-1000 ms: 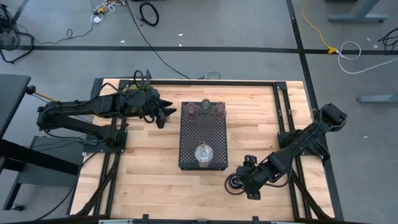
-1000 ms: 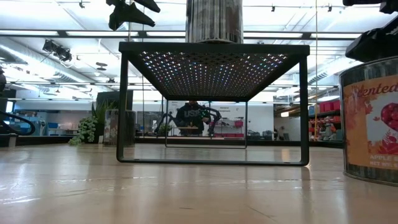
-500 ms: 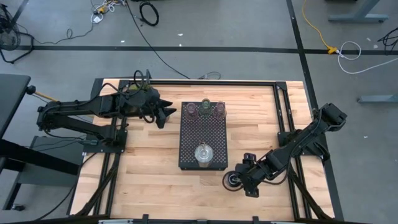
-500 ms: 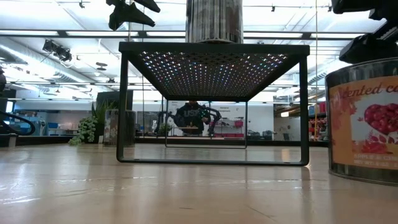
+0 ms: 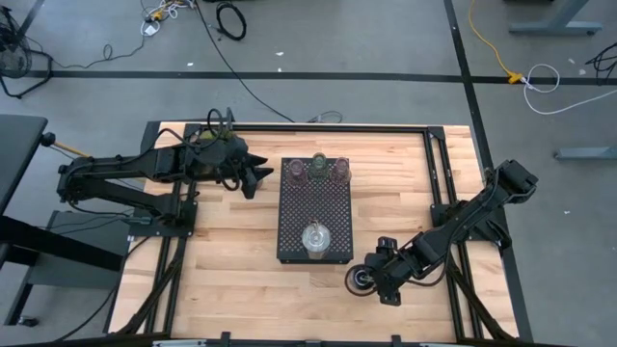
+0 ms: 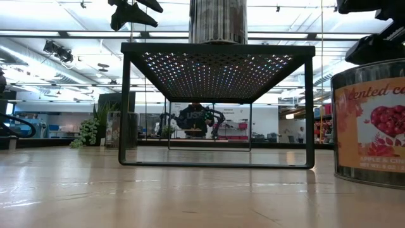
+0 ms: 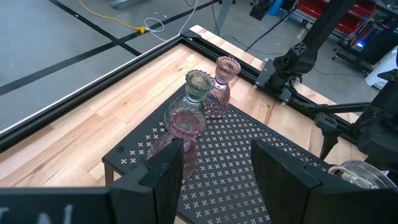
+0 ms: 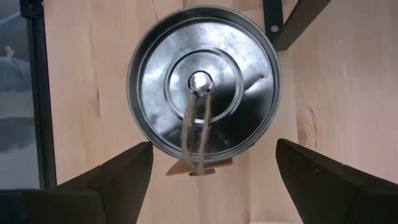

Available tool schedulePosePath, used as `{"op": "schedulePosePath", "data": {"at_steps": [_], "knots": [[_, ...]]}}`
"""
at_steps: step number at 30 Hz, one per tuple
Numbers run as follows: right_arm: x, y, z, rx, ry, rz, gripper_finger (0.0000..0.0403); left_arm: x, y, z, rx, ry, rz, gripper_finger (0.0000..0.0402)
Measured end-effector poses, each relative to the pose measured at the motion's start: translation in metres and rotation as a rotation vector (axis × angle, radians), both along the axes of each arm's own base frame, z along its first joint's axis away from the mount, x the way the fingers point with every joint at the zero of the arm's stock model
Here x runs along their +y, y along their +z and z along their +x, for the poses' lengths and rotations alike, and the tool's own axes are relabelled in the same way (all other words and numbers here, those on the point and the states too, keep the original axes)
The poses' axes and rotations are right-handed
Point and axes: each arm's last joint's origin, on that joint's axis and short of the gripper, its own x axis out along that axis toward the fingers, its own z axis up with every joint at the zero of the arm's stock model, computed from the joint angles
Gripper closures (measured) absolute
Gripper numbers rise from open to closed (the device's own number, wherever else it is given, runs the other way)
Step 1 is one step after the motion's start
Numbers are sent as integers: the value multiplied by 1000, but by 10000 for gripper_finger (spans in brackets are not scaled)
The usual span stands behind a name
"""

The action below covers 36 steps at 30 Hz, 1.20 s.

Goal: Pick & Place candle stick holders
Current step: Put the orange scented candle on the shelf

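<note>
Right gripper (image 8: 202,180) is spread wide above a round metal tin candle (image 8: 204,82) beside the black perforated tray (image 5: 315,207); left gripper (image 7: 214,171) is held parted near three small glass holders (image 7: 205,102)

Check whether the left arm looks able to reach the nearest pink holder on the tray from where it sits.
Probably yes. The left gripper hangs open just off the black tray's far left corner, and its wrist view shows the pink holder off to the left, partly hidden by the left finger. The green holder stands close behind it, so clearance is tight.
</note>
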Motion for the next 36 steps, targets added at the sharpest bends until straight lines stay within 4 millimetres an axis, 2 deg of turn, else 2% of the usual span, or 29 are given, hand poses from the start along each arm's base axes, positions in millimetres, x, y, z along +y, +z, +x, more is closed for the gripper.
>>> {"op": "schedulePosePath", "data": {"at_steps": [12, 36], "knots": [[1, 0, 1, -17, 106, -16, 60, 0, 0, 0, 0, 0, 0, 211], [3, 2, 5, -75, 82, -9, 59, 0, 0, 0, 0, 0, 0, 211]]}}
